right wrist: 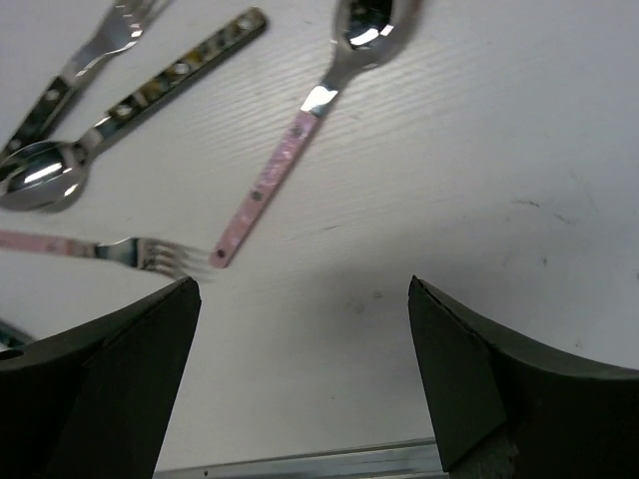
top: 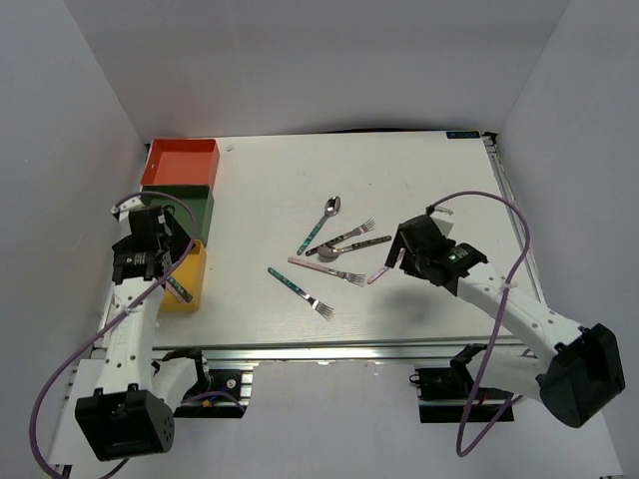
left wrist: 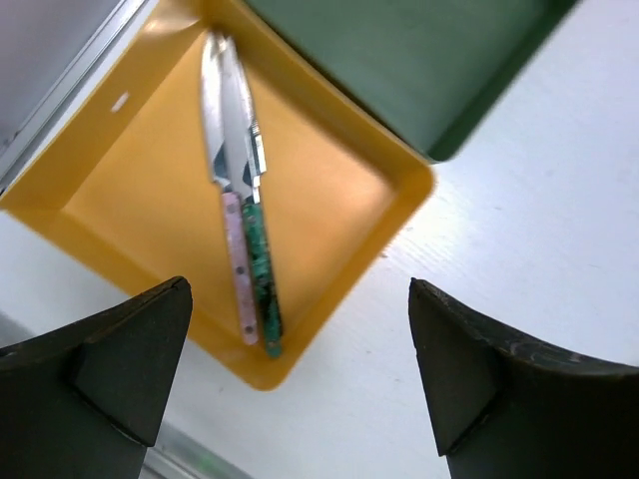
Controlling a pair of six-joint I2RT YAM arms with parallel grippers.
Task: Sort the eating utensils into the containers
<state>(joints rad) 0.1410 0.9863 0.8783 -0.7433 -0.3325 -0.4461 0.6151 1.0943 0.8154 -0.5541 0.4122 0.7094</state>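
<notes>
Three knives lie side by side in the yellow container (left wrist: 130, 200), one pink-handled, one teal-handled and one dark-handled. My left gripper (left wrist: 300, 379) hangs open over that bin's corner and holds nothing; from above it (top: 160, 242) sits by the yellow container (top: 192, 284). The dark green container (top: 190, 207) and the orange-red one (top: 180, 162) stand behind it. My right gripper (right wrist: 300, 369) is open and empty over bare table, just short of a pink-handled spoon (right wrist: 290, 150). A pink fork (right wrist: 120, 249) and a dark-handled spoon (right wrist: 150, 90) lie to its left.
Loose utensils lie mid-table: a teal fork (top: 300, 291), a pink fork (top: 324, 269), a teal-handled spoon (top: 321, 225) and a dark fork (top: 344, 238). An aluminium rail (top: 329, 351) runs along the near table edge. White walls stand on three sides.
</notes>
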